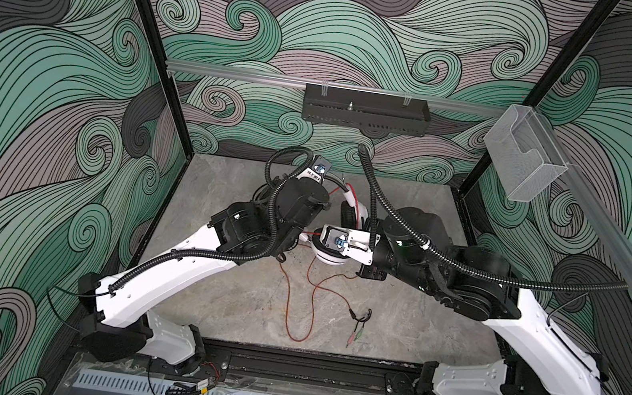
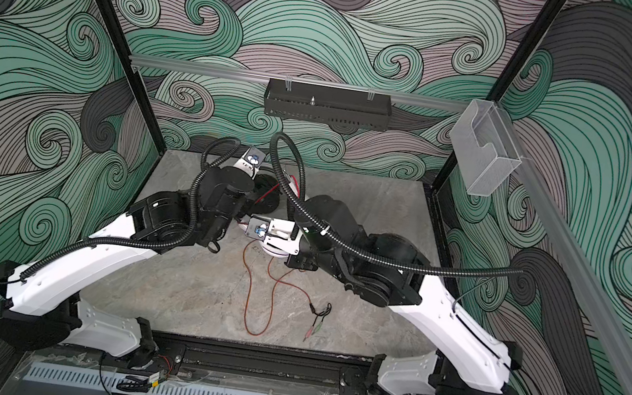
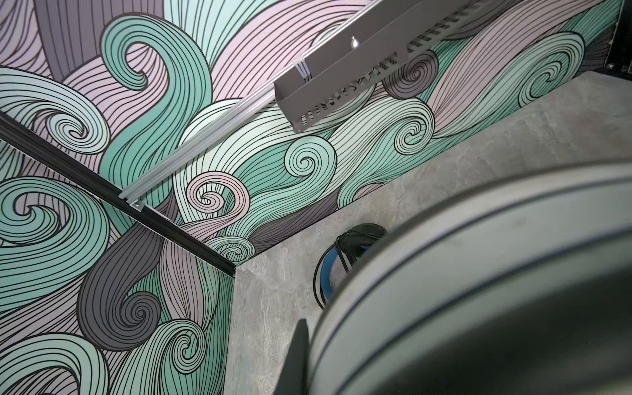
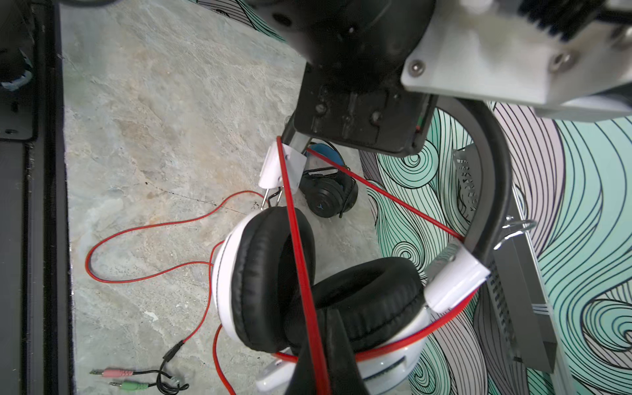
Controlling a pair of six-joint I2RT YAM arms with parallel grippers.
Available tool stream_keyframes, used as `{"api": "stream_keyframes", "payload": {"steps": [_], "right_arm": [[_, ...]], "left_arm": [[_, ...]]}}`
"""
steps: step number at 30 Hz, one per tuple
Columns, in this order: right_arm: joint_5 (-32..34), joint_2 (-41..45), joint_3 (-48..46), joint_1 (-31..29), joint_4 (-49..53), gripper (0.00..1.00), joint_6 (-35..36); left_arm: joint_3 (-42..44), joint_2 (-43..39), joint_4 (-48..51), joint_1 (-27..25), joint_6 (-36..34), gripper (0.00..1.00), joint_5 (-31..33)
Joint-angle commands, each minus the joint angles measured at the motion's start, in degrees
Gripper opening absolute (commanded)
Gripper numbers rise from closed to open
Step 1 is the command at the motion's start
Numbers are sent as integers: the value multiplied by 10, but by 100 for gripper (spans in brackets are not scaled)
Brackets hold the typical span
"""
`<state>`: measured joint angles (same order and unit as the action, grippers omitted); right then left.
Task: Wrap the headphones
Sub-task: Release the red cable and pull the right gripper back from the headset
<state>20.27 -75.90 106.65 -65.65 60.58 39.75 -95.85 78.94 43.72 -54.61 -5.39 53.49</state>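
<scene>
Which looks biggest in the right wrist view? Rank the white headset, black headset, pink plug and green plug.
1. white headset, close to the camera
2. black headset, farther off
3. pink plug and green plug, alike: tied

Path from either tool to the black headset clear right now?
No. The white-and-black headset sits between: the left tool grips its headband, and the right tool is shut on its red cord. In the right wrist view that taut cord crosses in front of the black headset lying on the table beyond.

Swirl-patterned teal walls (image 1: 328, 40) ring a grey stone floor (image 1: 228, 303). A black tray (image 1: 365, 110) hangs on the back rail (image 1: 239, 73), with a clear box (image 1: 523, 160) to the right.
</scene>
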Motion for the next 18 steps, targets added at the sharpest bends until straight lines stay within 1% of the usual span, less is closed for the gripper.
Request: {"api": "stream_keyframes", "payload": {"steps": [1,5,7,10,12,14,17,18], "right_arm": [[80,42,30,-2,-20,8,51],[127,62,-20,-2,-53,11,108],[131,67,-32,0,-63,10,114],[95,69,-32,19,-74,10,89],[84,64,-31,35,-88,9,74],[73,56,-28,53,-100,8,63],[38,46,-19,81,-105,7,33],[19,48,-21,87,-104,9,19]], "left_arm": [[-17,3,68,29,-8,0,14],[-26,7,87,43,-6,0,-10],[-33,8,93,47,-9,0,-27],[-44,8,104,50,-16,0,-61],[-49,8,116,50,-16,0,-78],[-58,9,131,51,-4,0,-90],[-62,3,140,52,14,0,-110],[-66,3,145,54,20,0,-114]]}}
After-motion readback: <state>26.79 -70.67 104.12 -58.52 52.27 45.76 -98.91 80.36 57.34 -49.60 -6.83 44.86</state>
